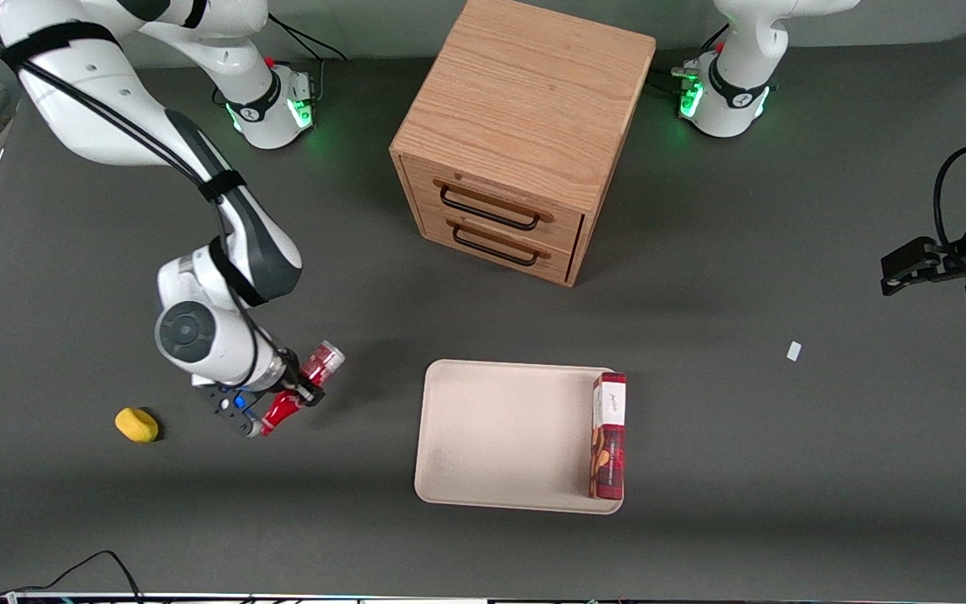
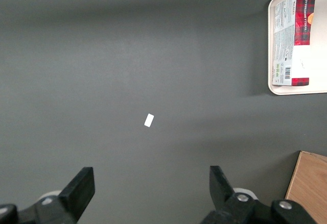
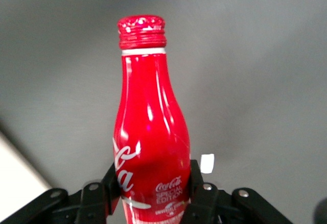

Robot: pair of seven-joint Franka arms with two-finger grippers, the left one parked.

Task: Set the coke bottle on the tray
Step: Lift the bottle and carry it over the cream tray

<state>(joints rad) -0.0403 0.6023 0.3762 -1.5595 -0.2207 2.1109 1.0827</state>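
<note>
The gripper (image 1: pixel 294 396) hangs above the dark table (image 1: pixel 785 470) at the working arm's end, its fingers closed tight on the middle of the coke bottle (image 1: pixel 303 386). The bottle lies tilted in the grasp, clear of the table, its silvery base end pointing up and away from the front camera and its red neck pointing down toward it. The tray (image 1: pixel 500 436) sits well apart from the gripper, toward the parked arm's end, with a dark-red box (image 1: pixel 608 436) lying along its edge farthest from the gripper. A yellow object (image 1: pixel 137 424) rests on the table near the gripper, away from the tray. A wooden drawer cabinet (image 1: pixel 525 134) stands farther from the front camera than the tray.

From the left wrist, a corner of the tray (image 2: pixel 272 55) shows with the box (image 2: pixel 292 38) on it, and a small white scrap (image 2: pixel 148 120) lies on bare table.

From the right wrist, the gripper (image 3: pixel 153 193) grips the bottle (image 3: pixel 150 132) from both sides at its lower body, the capped neck reaching away from the fingers (image 3: pixel 202 193). A pale corner of the tray (image 3: pixel 15 183) shows beside them.
</note>
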